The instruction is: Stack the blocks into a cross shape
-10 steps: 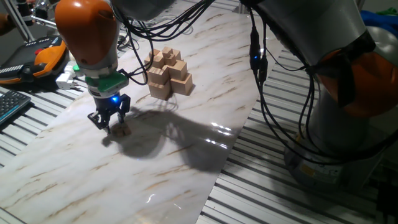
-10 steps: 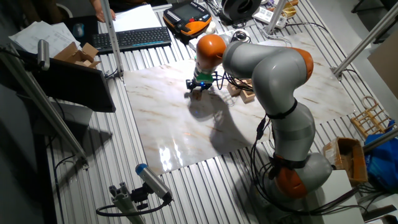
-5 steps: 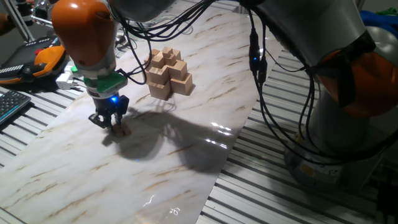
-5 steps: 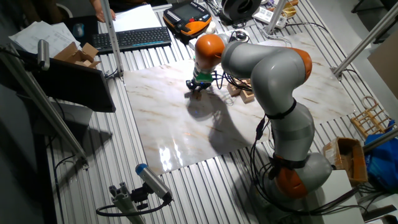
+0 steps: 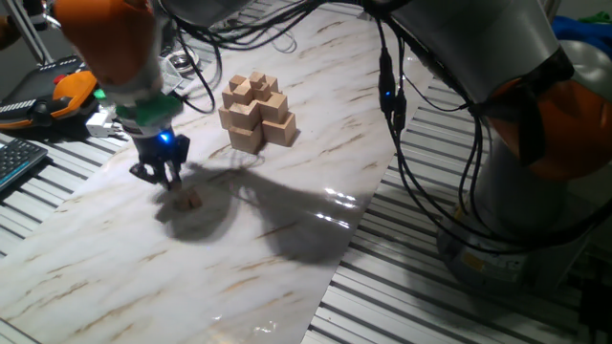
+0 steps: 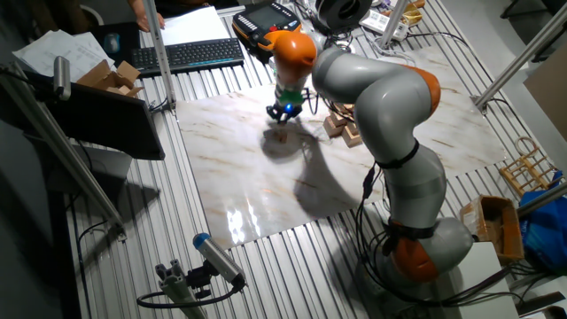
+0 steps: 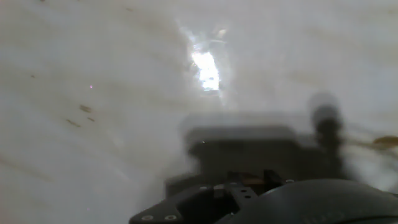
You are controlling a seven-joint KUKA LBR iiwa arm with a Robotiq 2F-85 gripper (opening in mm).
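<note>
hovering gripper (image 5: 160,176), jaw gap indiscernible; tiny wooden block (image 5: 191,201) at its 4 o'clock; cross-shaped pile (image 5: 256,112) at 2 o'clock.

Black keyboard (image 6: 189,55) beyond marble board (image 6: 266,186); orange pendant (image 6: 270,19) nearby.

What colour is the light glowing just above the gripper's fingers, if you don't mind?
Blue; the light above the gripper shows best in one fixed view.
</note>
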